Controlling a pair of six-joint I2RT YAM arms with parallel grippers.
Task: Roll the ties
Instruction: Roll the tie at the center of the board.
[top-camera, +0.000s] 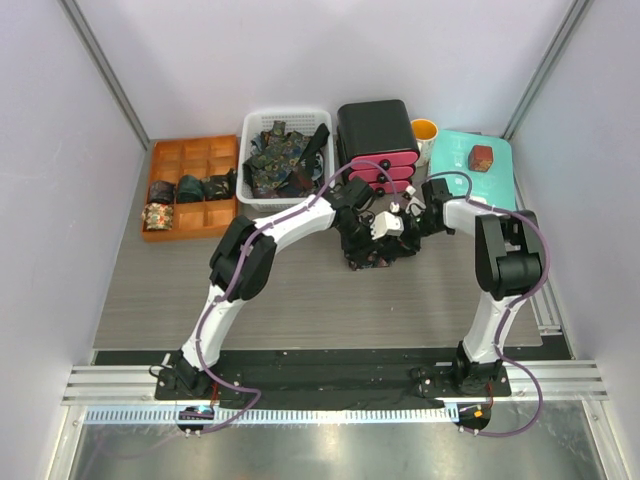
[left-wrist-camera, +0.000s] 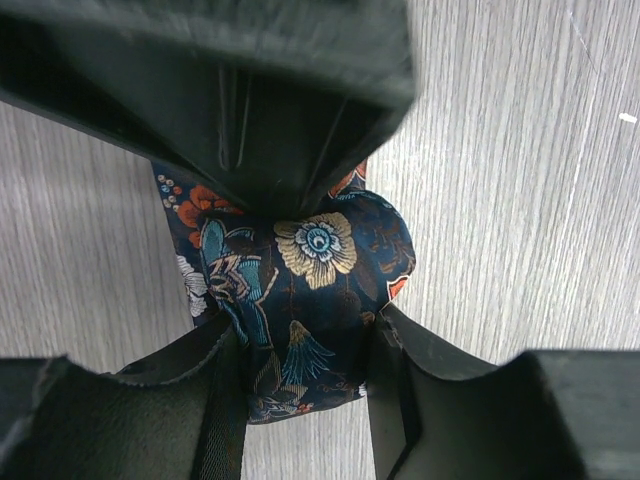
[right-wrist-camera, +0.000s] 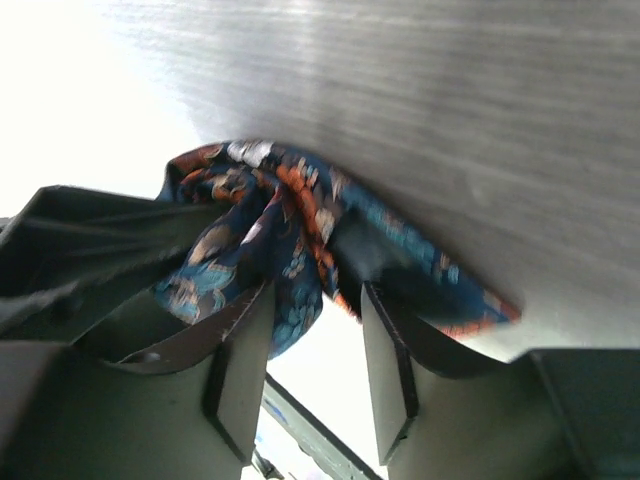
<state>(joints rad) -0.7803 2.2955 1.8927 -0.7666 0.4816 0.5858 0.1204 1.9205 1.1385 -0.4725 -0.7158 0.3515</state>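
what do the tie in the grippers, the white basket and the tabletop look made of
Tie: woven fabric, perhaps silk or polyester, slight sheen; floral pattern in navy, orange and cream. Basket: likely moulded white plastic, with lattice walls. Tabletop: grey wood-grain, probably matt laminate, given its fine even streaks.

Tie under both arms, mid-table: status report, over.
Left fingers shut on tie, bunched on table. Right fingers straddle a fold, grip unclear. White basket behind, apart.
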